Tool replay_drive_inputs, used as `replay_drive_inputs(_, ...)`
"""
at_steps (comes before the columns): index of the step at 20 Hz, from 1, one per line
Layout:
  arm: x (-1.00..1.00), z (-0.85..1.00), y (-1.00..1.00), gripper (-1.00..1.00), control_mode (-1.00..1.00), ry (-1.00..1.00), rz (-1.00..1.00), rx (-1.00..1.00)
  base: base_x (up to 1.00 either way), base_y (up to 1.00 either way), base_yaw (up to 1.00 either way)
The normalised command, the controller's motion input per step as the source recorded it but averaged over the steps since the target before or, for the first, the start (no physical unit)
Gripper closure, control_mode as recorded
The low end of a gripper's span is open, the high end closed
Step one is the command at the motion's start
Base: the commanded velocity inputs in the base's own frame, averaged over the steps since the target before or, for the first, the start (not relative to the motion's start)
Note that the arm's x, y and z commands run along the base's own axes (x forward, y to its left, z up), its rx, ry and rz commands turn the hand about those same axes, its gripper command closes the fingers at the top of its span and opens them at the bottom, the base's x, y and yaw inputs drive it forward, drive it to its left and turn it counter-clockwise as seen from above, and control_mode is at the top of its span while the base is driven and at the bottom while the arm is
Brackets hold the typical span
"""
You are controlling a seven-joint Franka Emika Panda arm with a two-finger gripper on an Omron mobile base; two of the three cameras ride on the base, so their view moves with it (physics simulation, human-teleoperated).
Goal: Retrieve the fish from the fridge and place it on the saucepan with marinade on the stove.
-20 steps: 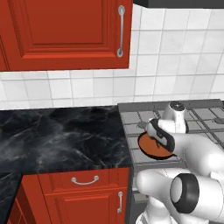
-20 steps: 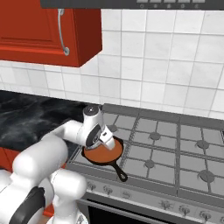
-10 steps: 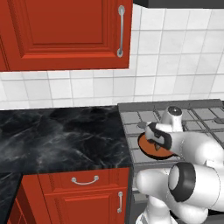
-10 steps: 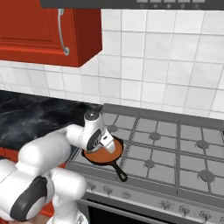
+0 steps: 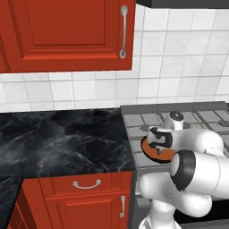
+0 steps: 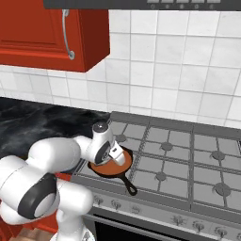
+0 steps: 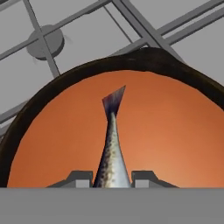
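In the hand view my gripper point(image 7: 112, 179) is shut on the fish point(image 7: 111, 144), a slim silver speckled body whose tail points away from me. It hangs just above the orange-brown marinade point(image 7: 168, 131) in the black saucepan point(image 7: 83, 72). From the left base view the gripper point(image 5: 156, 144) sits low over the saucepan point(image 5: 146, 151) at the front left of the stove point(image 5: 147, 120). In the right base view the gripper point(image 6: 114, 157) hovers over the saucepan point(image 6: 109, 168), its long handle pointing toward the front edge. The fridge is out of view.
A black marble counter point(image 5: 58, 143) lies left of the stove, with red drawers point(image 5: 85, 185) below and a red wall cabinet point(image 5: 67, 36) above. Other burners and grates point(image 6: 188, 160) spread to the right; knobs point(image 6: 141, 209) line the stove front.
The hand has sunk slightly toward the pan with the fish still held. My arm's elbow has swung a little; the pan has not moved.
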Motion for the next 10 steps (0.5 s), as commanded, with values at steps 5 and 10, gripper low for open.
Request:
replay_drive_inputs(5,0.19,-0.12,-0.06,-1.00,-1.00,0.00,0.00,0.00,0.00,0.00,0.00)
replay_drive_inputs(10,0.01,-0.01,-0.01,-1.00,-1.00,0.00,0.00,0.00,0.00,0.00,0.00)
